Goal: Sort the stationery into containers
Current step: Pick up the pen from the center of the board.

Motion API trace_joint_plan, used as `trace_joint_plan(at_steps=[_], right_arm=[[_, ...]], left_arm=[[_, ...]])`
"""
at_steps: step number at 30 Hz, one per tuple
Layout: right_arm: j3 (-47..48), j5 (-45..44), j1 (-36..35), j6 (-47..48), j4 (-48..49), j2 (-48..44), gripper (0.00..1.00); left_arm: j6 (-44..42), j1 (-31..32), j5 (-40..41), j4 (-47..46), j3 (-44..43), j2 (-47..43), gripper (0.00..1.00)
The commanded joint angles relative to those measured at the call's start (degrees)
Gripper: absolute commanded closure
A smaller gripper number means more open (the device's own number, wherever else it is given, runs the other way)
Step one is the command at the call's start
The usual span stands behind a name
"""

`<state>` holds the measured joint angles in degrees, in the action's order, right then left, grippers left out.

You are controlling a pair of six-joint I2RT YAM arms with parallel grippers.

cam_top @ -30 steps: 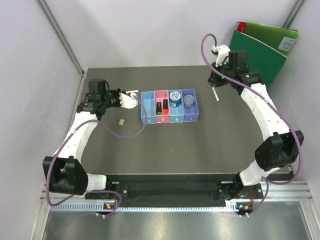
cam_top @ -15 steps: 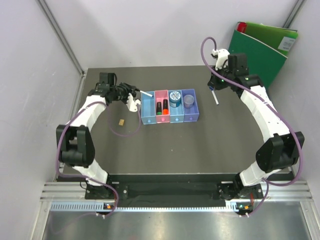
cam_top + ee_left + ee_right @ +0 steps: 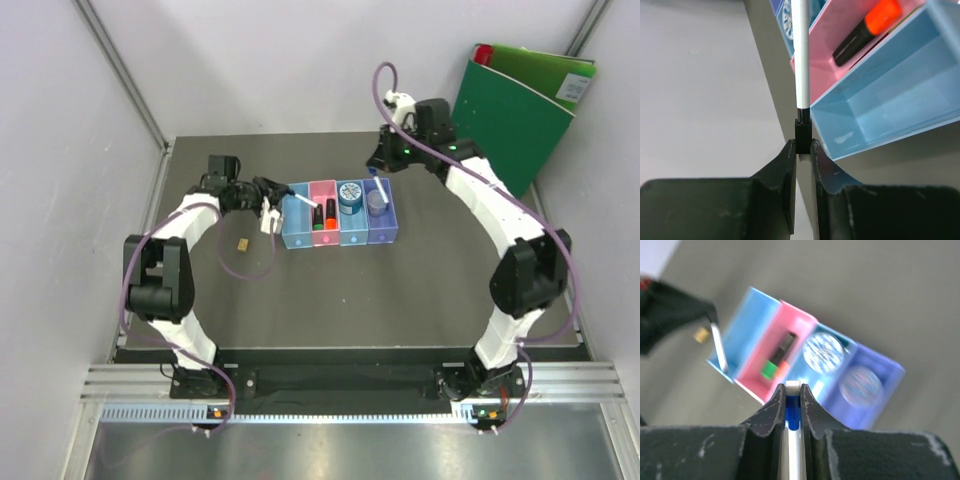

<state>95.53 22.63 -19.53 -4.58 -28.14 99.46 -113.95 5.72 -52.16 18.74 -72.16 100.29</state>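
The row of four bins [image 3: 339, 238] stands mid-table: light blue, pink, light blue, purple. The pink bin [image 3: 323, 190] holds two black markers with green [image 3: 316, 223] and orange [image 3: 330, 222] caps. The blue container [image 3: 350, 195] lies in the third bin. A round greyish thing [image 3: 377, 203] lies in the purple bin. My left gripper [image 3: 278, 194] is shut on a thin white pen [image 3: 801, 55] by its black end, pointing over the left blue bin [image 3: 900, 100]. My right gripper [image 3: 384, 170] is shut on a white and blue pen [image 3: 793, 412] above the bins' far right end.
A small tan piece [image 3: 242, 243] lies on the dark table left of the bins. The big green binder [image 3: 520, 95] leans at the back right corner. Grey walls close in the left and right sides.
My left gripper has swung right, bringing its white pen over the left blue bin. My right gripper has moved left from the table's right side to above the purple bin, carrying its pen.
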Motion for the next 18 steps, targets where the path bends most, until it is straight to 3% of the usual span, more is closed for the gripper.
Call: trace_joint_plan(at_steps=[1, 8, 18], right_arm=[[8.7, 5.3, -4.9, -7.3, 8.1, 9.4, 0.93], [20.7, 4.3, -10.5, -10.6, 13.2, 21.0, 0.94], [26.9, 4.2, -18.1, -14.8, 18.8, 30.7, 0.96]], left_arm=[[-38.5, -1.4, -7.9, -2.2, 6.2, -7.7, 1.0], [-38.5, -5.4, -15.3, 1.3, 15.5, -20.2, 1.0], [-38.4, -10.4, -20.7, 4.0, 20.8, -29.4, 1.0]])
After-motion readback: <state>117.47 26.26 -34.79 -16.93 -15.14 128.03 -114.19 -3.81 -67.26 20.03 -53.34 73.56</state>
